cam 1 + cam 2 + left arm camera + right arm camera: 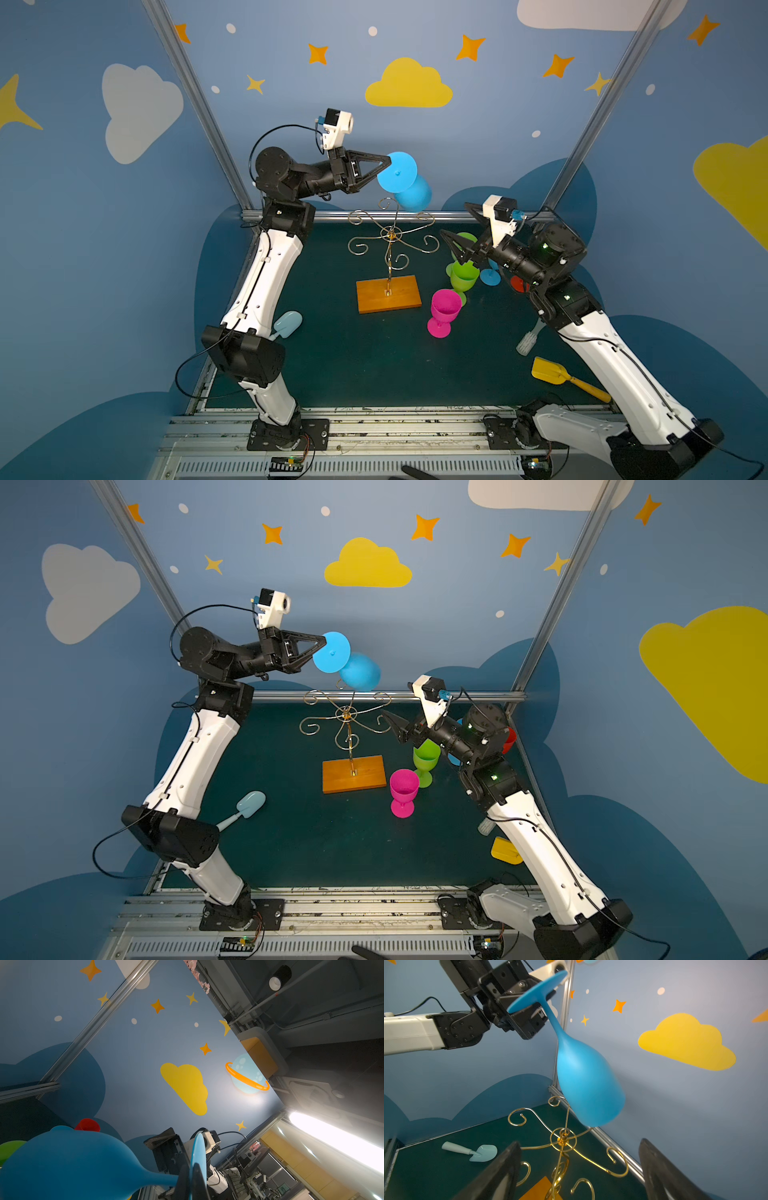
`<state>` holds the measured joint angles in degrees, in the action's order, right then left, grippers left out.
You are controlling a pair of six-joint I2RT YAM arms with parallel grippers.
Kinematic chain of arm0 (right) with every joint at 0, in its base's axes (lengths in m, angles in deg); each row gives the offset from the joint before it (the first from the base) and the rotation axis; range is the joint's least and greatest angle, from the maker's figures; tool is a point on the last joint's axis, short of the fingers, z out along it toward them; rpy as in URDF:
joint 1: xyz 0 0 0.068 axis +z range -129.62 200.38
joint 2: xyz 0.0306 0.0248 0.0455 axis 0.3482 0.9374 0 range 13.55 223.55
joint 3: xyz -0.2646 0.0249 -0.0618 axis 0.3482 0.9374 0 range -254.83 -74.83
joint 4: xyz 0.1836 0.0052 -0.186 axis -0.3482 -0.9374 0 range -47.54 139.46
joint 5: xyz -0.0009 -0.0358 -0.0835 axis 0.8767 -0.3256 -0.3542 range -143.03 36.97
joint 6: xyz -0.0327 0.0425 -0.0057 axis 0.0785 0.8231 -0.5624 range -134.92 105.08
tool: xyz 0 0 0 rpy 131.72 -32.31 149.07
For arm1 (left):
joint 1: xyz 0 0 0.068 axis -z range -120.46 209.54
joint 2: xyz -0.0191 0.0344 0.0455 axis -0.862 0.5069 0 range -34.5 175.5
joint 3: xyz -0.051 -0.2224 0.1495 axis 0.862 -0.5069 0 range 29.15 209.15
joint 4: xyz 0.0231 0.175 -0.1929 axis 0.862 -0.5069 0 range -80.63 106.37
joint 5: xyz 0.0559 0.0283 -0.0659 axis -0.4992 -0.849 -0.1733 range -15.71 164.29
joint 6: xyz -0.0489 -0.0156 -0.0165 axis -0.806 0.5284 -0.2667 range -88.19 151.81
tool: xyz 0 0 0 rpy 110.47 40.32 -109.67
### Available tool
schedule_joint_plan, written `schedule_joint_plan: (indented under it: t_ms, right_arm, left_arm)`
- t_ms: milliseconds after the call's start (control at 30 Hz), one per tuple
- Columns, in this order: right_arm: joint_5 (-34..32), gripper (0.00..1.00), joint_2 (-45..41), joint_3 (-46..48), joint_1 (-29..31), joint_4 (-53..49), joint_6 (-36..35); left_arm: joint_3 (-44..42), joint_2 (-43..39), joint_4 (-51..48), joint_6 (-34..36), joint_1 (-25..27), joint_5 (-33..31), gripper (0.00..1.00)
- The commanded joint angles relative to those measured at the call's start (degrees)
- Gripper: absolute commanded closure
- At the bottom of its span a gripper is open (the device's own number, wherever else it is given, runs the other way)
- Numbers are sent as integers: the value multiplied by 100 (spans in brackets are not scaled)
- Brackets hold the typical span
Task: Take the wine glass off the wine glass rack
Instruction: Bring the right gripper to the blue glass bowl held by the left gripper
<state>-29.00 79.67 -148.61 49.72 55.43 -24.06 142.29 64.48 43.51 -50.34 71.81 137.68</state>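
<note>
top views: left gripper point(385, 165) is pinched shut on the rim of the blue wine glass point(409, 189) foot, high above the wine glass rack point(390, 243). the glass hangs inverted and tilted. foot at the fingertips, stem and bowl run down and away from the hand toward the back wall, bowl over the rack's rear curls. looks clear of the wire in both top views, but the overlap makes it hard to be sure. right gripper point(453, 217) has its jaws spread wide and empty, lower down on the rack's right side, above the green glasses point(464, 276).

left wrist: foot disc sits edge-on between the closed fingers point(184, 1184), bowl off to the left. rack not in view.

right wrist: looks across at the glass beyond its own spread fingers. the bowl mouth is just above a rear curl, no contact visible, bowl a bit blurred. long axis is slanted, not vertical.

judgement: left arm owns the glass. the next move should carry it up and away so the mouth doesn't clip that curl.
</note>
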Motion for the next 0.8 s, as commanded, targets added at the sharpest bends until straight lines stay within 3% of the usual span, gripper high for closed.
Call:
schedule_joint_plan:
  t_ms: [0, 333, 767]
  right_arm:
    - [198, 12, 137, -310, 122, 450, -452]
    - [163, 10, 877, -1031, 229, 359, -627]
    - [-31, 10, 1631, -1349, 247, 102, -710]
  left_arm:
    - [-74, -153, 308, -26, 110, -32, 97]
    - [-176, -172, 434, -168, 363, -2, 97]
    - [-271, -78, 1339, -997, 403, -28, 97]
